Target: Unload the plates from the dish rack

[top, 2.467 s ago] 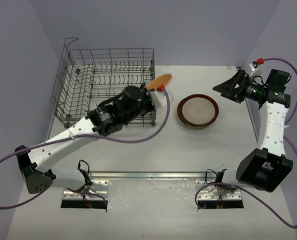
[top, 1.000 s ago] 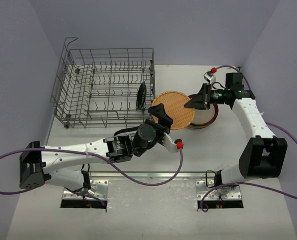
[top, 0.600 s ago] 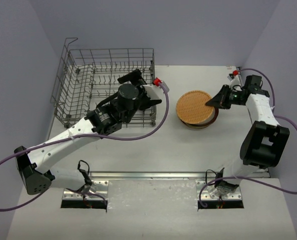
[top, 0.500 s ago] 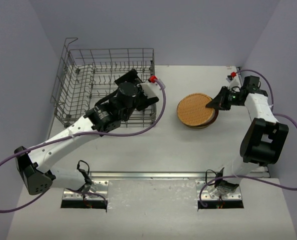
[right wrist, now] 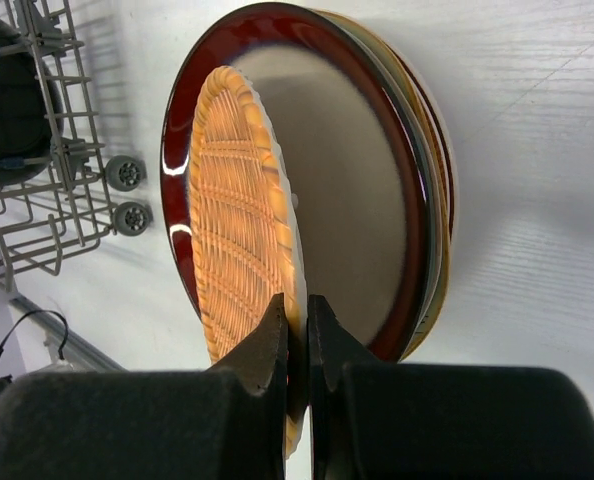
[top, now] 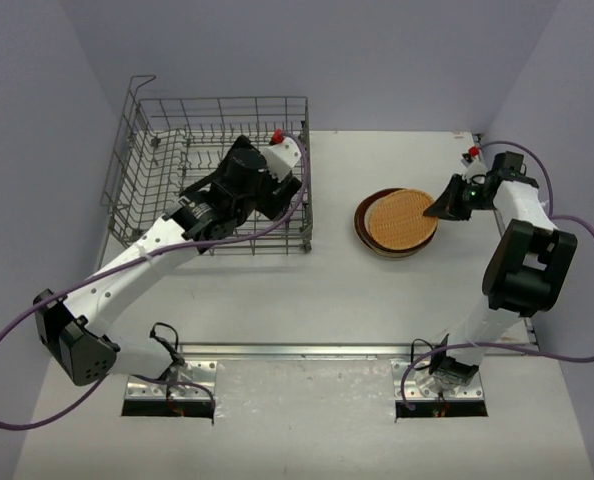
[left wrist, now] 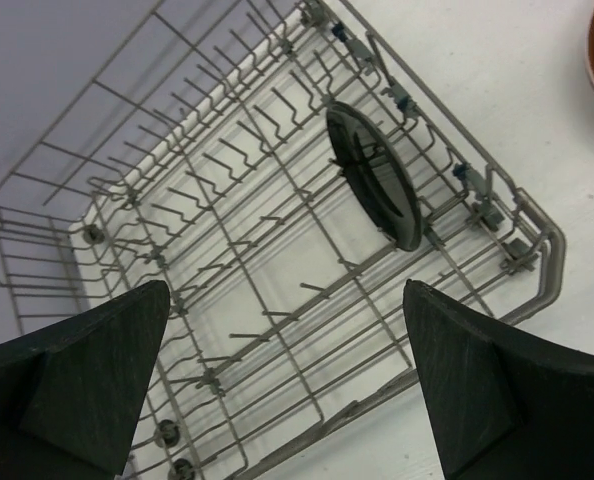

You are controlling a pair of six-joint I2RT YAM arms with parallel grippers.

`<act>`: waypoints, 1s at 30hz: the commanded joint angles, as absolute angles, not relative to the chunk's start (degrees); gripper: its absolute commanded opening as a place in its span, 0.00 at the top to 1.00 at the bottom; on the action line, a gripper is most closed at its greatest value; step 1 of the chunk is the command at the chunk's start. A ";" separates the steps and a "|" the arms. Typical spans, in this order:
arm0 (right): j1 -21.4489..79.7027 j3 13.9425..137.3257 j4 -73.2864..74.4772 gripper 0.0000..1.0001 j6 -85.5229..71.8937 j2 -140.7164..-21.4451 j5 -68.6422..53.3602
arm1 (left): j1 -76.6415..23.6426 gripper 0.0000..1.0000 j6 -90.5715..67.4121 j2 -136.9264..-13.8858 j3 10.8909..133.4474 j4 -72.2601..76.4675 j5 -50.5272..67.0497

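Spread left gripper aimed at 1 black plate, edgewise in dish rack; right gripper pinching orange plate near tabletop's right edge.

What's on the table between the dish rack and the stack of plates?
Nothing: the top view shows only bare white table between the dish rack and the stack of plates.

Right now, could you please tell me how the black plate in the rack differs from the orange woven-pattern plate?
The black plate stands on edge between tines in the dish rack; the orange plate leans tilted over the stacked plates. The black plate is untouched; the orange plate is pinched at its rim by the right tool. Both are round.
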State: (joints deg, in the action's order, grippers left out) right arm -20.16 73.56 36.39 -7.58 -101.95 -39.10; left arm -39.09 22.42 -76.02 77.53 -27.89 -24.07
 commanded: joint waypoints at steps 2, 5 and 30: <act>-20.21 75.56 33.40 1.00 -6.51 -101.89 -36.66 | -38.32 0.00 12.61 -81.55 80.83 -30.52 -17.21; -20.21 75.86 33.40 0.86 -6.33 -102.22 -35.03 | -38.18 0.00 10.09 -83.73 81.74 -30.82 -16.09; -20.21 76.82 35.77 0.06 -6.35 -82.38 -29.88 | -35.97 0.39 -10.76 -106.59 100.82 -33.28 -28.49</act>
State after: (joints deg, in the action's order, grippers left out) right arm -20.14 74.79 34.88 -6.02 -85.32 -30.17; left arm -37.57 -7.26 -104.12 96.92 -33.72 -25.22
